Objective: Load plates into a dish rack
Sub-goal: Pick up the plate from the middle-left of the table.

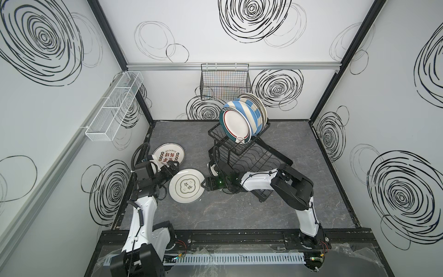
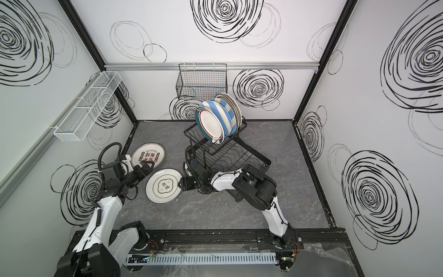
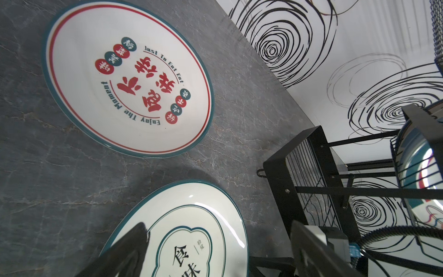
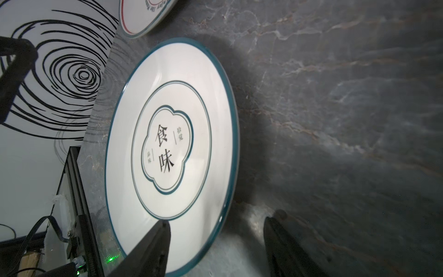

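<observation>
While viewing black-script plate [image 4: 167, 144] on table [image 4: 335, 120], note right gripper [image 4: 219, 221] spread astride its rim, unclamped; left gripper [image 3: 219, 224] likewise spread, holding nothing.

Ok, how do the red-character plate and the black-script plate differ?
Print: the red-character plate has red and teal characters plus English lettering; the black-script plate has black characters in a teal outline.
Rim: the red-character plate adds a red ring; the black-script plate's is teal only.
Place: the red-character plate lies farther back; the open right gripper straddles the black-script plate's rim.
Both lie flat, face up.
</observation>
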You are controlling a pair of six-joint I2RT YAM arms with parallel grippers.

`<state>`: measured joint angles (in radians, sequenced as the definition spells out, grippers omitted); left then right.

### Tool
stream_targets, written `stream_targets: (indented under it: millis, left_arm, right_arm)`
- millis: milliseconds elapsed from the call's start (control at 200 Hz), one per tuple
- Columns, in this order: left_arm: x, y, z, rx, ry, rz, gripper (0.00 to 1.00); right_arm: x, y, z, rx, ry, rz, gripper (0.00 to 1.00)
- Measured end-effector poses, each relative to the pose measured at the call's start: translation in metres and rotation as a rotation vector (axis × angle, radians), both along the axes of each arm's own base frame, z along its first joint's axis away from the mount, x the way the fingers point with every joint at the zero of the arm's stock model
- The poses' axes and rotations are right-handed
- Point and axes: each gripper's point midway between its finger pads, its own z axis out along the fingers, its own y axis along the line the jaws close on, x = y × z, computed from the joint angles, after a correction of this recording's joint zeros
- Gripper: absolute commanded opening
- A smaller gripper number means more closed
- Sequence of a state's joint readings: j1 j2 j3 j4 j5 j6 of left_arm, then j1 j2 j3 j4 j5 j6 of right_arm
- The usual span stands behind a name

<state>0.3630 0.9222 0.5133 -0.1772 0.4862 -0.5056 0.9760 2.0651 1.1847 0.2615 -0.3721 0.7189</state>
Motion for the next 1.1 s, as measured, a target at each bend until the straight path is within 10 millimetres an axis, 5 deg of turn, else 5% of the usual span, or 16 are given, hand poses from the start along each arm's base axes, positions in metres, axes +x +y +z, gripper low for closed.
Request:
stream_targets:
  millis: [230, 510, 795, 971, 1101]
  left_arm:
    - [0.000, -0.001, -0.001, -0.001, 0.002, -0.007, 0.96]
    - [0.000, -0.001, -0.001, 0.000, 0.002, -0.010, 0.96]
    - [0.000, -0.002, -0.001, 0.003, 0.000, -0.016, 0.96]
    - [0.003, 0.000, 0.009, 0.011, -0.021, -0.015, 0.96]
    - [0.007, 0.001, 0.022, 0.022, -0.053, -0.014, 0.96]
  right_arm:
    - [0.003, 0.013, -0.004, 0.031, 0.014, 0.018, 0.44]
    - [0.010, 0.016, -0.008, 0.073, 0.060, -0.016, 0.00]
    - [0.013, 0.012, 0.010, 0.091, 0.044, -0.058, 0.00]
    - [0.014, -0.019, 0.034, -0.003, -0.039, -0.121, 0.00]
    - [0.016, -0.051, 0.077, -0.053, -0.144, -0.175, 0.00]
